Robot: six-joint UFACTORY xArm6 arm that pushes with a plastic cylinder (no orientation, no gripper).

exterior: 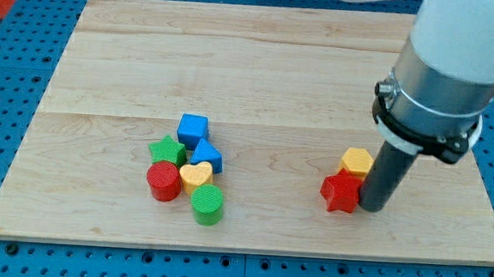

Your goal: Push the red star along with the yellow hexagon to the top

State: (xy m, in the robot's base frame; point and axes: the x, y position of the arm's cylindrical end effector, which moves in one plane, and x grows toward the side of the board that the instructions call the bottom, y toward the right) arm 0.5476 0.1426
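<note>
**Rod tip beside the red star, low on the board's right**

The green cylinder (208, 204) lies nearest the view's bottom, close to the wooden board's (234, 60) lower edge. At its 10 to 12 o'clock cluster a red cylinder (164, 181), yellow heart (196, 176), green star (167, 150) and two blue blocks (193, 127) (207, 156).

My tip (371, 205) has no fingers to spread or press; it touches the red star (341, 193) at its 3 o'clock. The yellow hexagon (357, 162), smooth-topped, sits touching the star at its 1 o'clock. Bare wood stretches wide toward 12 o'clock; the right edge is near.
</note>
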